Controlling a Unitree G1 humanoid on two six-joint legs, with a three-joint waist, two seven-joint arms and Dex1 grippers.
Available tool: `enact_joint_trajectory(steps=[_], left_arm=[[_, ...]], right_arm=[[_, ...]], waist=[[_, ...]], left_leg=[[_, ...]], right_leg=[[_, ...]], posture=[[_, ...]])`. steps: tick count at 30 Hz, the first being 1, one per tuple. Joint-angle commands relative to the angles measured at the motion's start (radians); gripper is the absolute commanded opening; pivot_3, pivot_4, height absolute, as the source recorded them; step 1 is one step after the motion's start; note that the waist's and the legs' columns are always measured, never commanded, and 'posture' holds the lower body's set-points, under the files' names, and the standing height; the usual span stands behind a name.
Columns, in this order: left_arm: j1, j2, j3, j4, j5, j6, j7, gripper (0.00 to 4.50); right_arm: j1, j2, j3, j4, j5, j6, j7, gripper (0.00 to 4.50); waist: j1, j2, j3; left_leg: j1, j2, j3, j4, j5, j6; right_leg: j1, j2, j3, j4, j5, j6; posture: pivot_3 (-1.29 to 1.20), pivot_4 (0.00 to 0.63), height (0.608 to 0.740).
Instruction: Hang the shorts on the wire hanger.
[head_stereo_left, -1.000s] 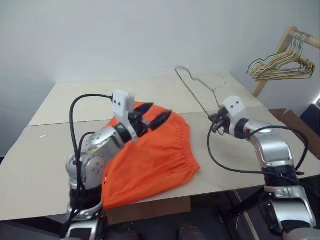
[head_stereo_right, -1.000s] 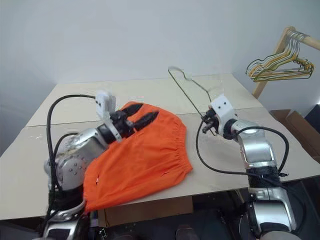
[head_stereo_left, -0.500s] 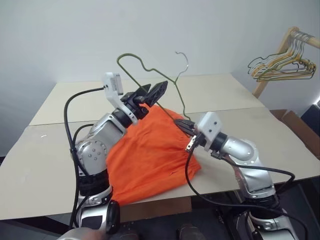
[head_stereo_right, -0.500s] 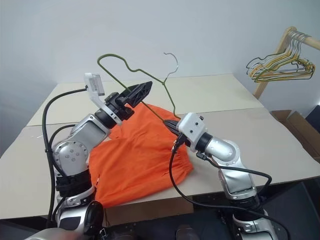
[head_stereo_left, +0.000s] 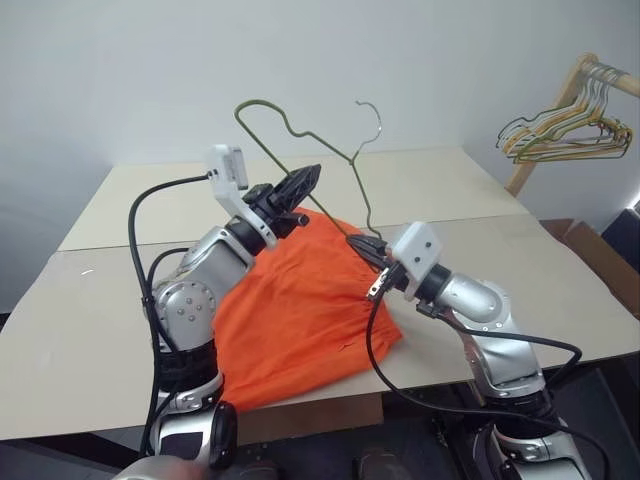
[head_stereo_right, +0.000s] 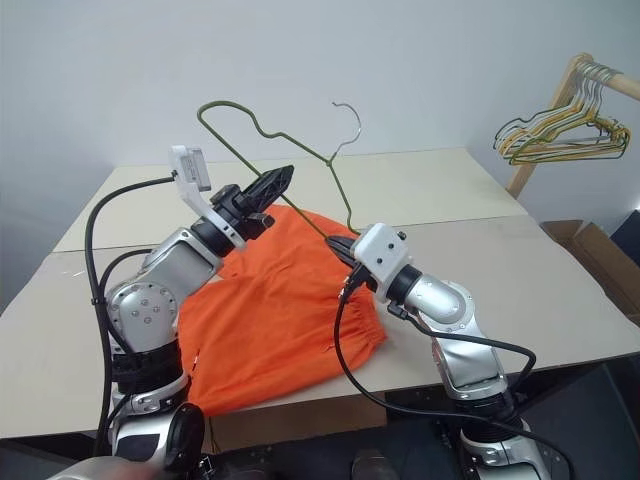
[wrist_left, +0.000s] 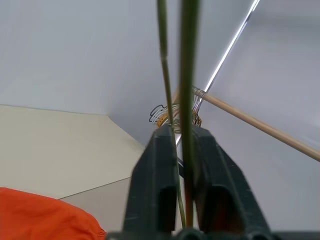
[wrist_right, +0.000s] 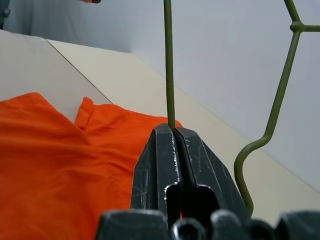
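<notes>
Left eye view: the wire hanger (head_stereo_left: 305, 140) is being held aloft above the orange shorts (head_stereo_left: 300, 310), which are lying spread on the table (head_stereo_left: 90, 330). The raised left gripper (head_stereo_left: 300, 185) is clamped on its lower bar, while the level right gripper (head_stereo_left: 362, 246) is pinching one corner.

The shorts (head_stereo_left: 300, 300) are soft, matt orange cloth, wrinkled and gathered along the waistband. The wire hanger (head_stereo_left: 290, 130) is thin metal wire with a dull grey-green coating, and the fingers (wrist_right: 160, 165) pinching it look like scuffed black plastic. The table (head_stereo_left: 90, 330) has a smooth, matt beige top, and the rack (head_stereo_left: 560, 100) past its far right corner is pale wood.
</notes>
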Motion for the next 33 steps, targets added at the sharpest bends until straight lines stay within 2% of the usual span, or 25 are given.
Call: enact_joint_trajectory(steps=[1, 4, 8, 11, 14, 18, 22, 25, 29, 33], left_arm=[[-0.005, 0.013, 0.007, -0.021, -0.001, -0.037, 0.014, 0.03], [-0.002, 0.025, -0.011, -0.028, 0.018, -0.049, 0.002, 0.03], [0.008, 0.038, -0.027, -0.042, 0.016, -0.077, -0.025, 0.00], [0.018, 0.058, -0.021, -0.055, 0.004, -0.107, -0.058, 0.00], [0.027, 0.102, 0.011, -0.052, -0.030, -0.129, -0.123, 0.00], [0.059, 0.214, 0.061, -0.060, -0.154, -0.121, -0.338, 0.00], [0.092, 0.331, 0.096, -0.057, -0.246, -0.126, -0.568, 0.00], [0.097, 0.379, 0.126, -0.032, -0.325, -0.130, -0.718, 0.00], [0.080, 0.389, 0.138, 0.016, -0.361, -0.154, -0.815, 0.00], [0.066, 0.386, 0.125, 0.047, -0.364, -0.173, -0.852, 0.00]], right_arm=[[-0.015, -0.001, -0.009, -0.025, -0.011, -0.022, -0.019, 0.00], [-0.015, -0.003, -0.001, -0.023, -0.008, -0.032, -0.006, 0.00], [-0.009, -0.018, 0.002, -0.042, 0.021, -0.037, 0.044, 0.99], [-0.002, -0.035, -0.014, -0.057, 0.031, -0.055, 0.062, 2.00], [0.015, -0.085, -0.080, -0.084, 0.131, -0.053, 0.144, 2.99], [0.036, -0.225, -0.200, -0.109, 0.421, 0.113, 0.346, 4.47], [-0.010, -0.404, -0.290, -0.065, 0.703, 0.393, 0.490, 4.47], [-0.082, -0.493, -0.297, 0.027, 0.849, 0.580, 0.564, 4.47], [-0.155, -0.505, -0.240, 0.133, 0.915, 0.722, 0.621, 4.47], [-0.176, -0.470, -0.180, 0.149, 0.887, 0.733, 0.637, 4.47]], waist=[[0.000, 0.000, 0.000], [0.000, 0.000, 0.000], [0.000, 0.000, 0.000], [0.000, 0.000, 0.000], [0.000, 0.000, 0.000], [-0.001, 0.000, 0.001], [-0.001, 0.000, 0.001], [-0.002, 0.000, 0.001], [-0.002, 0.000, 0.001], [-0.001, -0.001, 0.001]], left_leg=[[0.000, 0.000, 0.000, 0.000, 0.000, 0.000], [0.000, 0.000, 0.000, 0.000, 0.000, 0.000], [0.000, 0.000, 0.000, 0.000, 0.000, 0.000], [0.000, 0.000, 0.000, 0.000, 0.000, 0.000], [0.000, 0.000, 0.001, 0.000, 0.000, 0.000], [0.000, 0.000, 0.001, 0.000, 0.000, 0.000], [0.000, 0.001, 0.003, 0.000, 0.000, 0.000], [0.000, 0.003, 0.004, 0.000, 0.000, 0.000], [0.001, 0.005, 0.007, -0.001, 0.000, 0.000], [-0.001, 0.005, 0.007, -0.001, 0.000, 0.001]], right_leg=[[0.000, 0.000, 0.000, 0.000, 0.000, 0.000], [0.000, 0.000, 0.000, 0.000, 0.000, 0.000], [0.000, 0.000, 0.000, 0.000, 0.000, 0.000], [0.000, 0.000, 0.000, 0.000, 0.000, 0.000], [0.000, 0.000, 0.000, -0.001, 0.000, 0.000], [0.001, 0.000, 0.000, -0.002, 0.000, 0.000], [0.001, 0.001, -0.001, -0.003, 0.000, 0.000], [0.003, 0.003, -0.002, -0.006, 0.000, -0.001], [0.003, 0.005, -0.002, -0.009, 0.000, -0.001], [0.002, 0.005, -0.002, -0.009, 0.001, -0.001]], posture=[[-0.09, 0.000, 0.740], [-0.09, 0.000, 0.740], [-0.09, 0.000, 0.740], [-0.10, 0.000, 0.740], [-0.10, 0.000, 0.740], [-0.10, 0.000, 0.740], [-0.10, 0.000, 0.740], [-0.10, 0.000, 0.740], [-0.11, 0.000, 0.740], [-0.12, 0.000, 0.740]])
